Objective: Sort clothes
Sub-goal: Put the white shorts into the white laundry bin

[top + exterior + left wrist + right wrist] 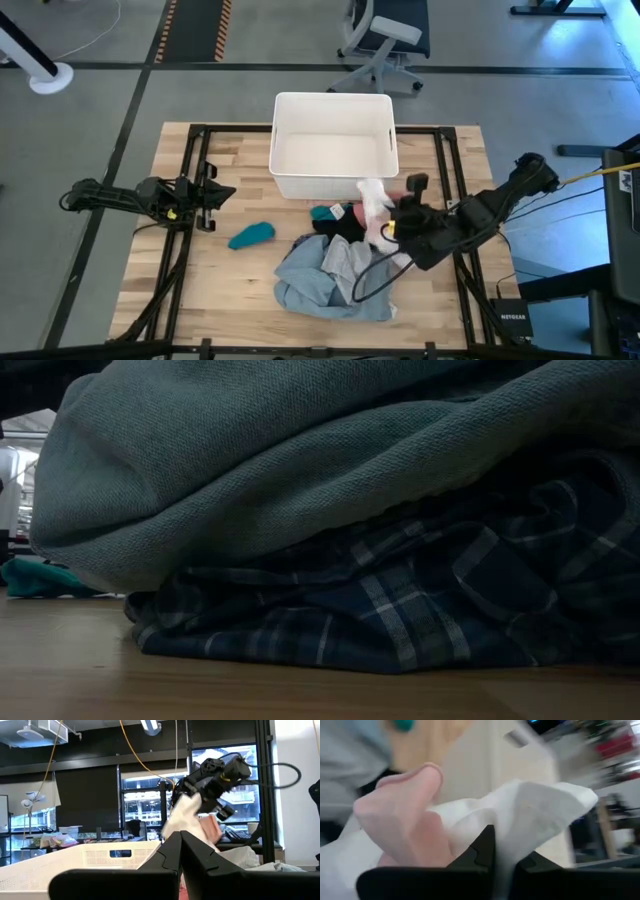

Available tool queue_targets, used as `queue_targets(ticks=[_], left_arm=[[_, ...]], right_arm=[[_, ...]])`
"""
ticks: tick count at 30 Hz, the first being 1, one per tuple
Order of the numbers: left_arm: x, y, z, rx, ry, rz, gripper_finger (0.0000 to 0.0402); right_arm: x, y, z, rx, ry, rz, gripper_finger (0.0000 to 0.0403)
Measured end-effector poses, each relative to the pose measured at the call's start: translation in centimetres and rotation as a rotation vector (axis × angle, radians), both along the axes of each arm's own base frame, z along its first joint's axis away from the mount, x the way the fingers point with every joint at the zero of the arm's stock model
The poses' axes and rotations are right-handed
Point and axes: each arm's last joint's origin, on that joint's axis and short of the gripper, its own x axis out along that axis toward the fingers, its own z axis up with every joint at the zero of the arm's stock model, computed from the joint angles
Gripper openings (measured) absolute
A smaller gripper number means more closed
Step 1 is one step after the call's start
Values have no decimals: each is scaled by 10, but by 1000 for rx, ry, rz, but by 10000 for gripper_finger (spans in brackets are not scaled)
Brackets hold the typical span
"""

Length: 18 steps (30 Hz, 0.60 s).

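Note:
My right gripper is shut on a white piece and a pink piece, held up near the white bin's near right corner. Under it lie a black piece and a small teal piece. The grey-blue shirt lies heaped toward the near edge, on top of the plaid shirt. Another teal piece lies alone on the wood. My left gripper is shut and empty over the table's left side. My right gripper pinches a bunched fold of the white piece between its two fingers, and the pink piece is bunched in beside it. Both hang below the gripper, raised above the table. My left fingers hide their lower ends in the left wrist view.
The white bin stands at the middle of the far edge. Dark frame rails run along the table's left and right sides. An office chair stands beyond the far edge. Bare wood shows at the near left.

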Motion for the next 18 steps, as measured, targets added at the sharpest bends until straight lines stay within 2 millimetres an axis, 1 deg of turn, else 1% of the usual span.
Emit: queue_targets(ticks=[4, 9, 14, 18], left_arm=[[0, 0, 0, 3, 1, 1, 1], [0, 0, 0, 4, 1, 2, 1], [0, 0, 0, 11, 1, 4, 1], [0, 0, 0, 11, 1, 4, 1]], right_arm=[[0, -2, 11, -130, -68, -22, 20], [-6, 5, 19, -335, -128, -17, 29], [-7, 12, 23, -413, -174, -11, 31], [-3, 16, 27, -468, -182, -6, 32]])
